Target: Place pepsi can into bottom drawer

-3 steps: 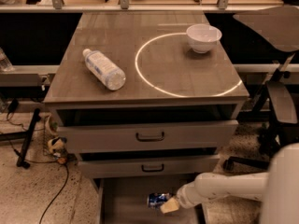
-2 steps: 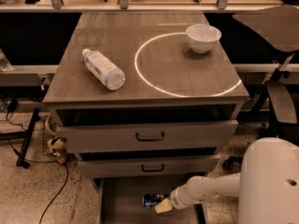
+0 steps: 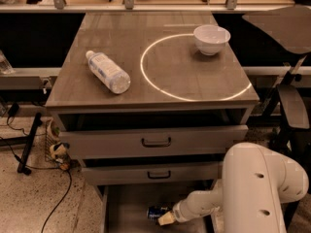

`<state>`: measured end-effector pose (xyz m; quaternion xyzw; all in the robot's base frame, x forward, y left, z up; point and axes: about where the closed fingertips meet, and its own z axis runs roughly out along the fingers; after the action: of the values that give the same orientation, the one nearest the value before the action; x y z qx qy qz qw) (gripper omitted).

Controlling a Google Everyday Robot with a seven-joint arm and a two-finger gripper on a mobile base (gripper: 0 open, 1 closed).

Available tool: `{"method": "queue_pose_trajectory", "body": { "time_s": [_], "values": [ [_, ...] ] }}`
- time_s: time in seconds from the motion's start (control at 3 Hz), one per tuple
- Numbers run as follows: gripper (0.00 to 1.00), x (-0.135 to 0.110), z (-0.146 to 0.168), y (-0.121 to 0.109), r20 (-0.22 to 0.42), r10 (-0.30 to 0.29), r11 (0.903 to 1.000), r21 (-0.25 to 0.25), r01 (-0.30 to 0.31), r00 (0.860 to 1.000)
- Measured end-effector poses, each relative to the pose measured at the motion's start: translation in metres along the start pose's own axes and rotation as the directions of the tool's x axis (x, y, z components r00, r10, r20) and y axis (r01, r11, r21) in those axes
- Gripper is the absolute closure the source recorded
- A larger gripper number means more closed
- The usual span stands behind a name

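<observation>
Gripper (image 3: pixel 165 219) low inside bottom drawer (image 3: pixel 127 205), pinching pepsi can (image 3: pixel 155 212).
Can below front edge of tabletop (image 3: pixel 175 74), just over drawer floor, apparently unreleased. Carry judged done; release and withdrawal left. Water bottle (image 3: pixel 108 72) near left edge, bowl (image 3: pixel 212 38) near back-right corner.

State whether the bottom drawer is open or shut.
Open: the bottom drawer juts forward, floor exposed, with the pepsi can and tool over it.

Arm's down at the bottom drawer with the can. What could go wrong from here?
The pepsi can seems to lie on its side at the gripper, low in the bottom drawer; released, it may roll. The middle drawer sits just above, so raising the arm straight up risks hitting it.
</observation>
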<state>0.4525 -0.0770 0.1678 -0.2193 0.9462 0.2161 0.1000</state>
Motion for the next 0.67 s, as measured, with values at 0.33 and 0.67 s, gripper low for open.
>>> {"method": "queue_pose_trajectory", "body": {
  "time_s": [0.33, 0.67],
  "values": [
    [0.74, -0.0059, 0.0119, -0.0003, 0.029, 0.027, 0.9996, -0.014, -0.026, 0.999],
    [0.52, -0.011, 0.013, 0.0019, 0.043, 0.034, 0.9992, -0.024, -0.033, 0.998]
  ]
}}
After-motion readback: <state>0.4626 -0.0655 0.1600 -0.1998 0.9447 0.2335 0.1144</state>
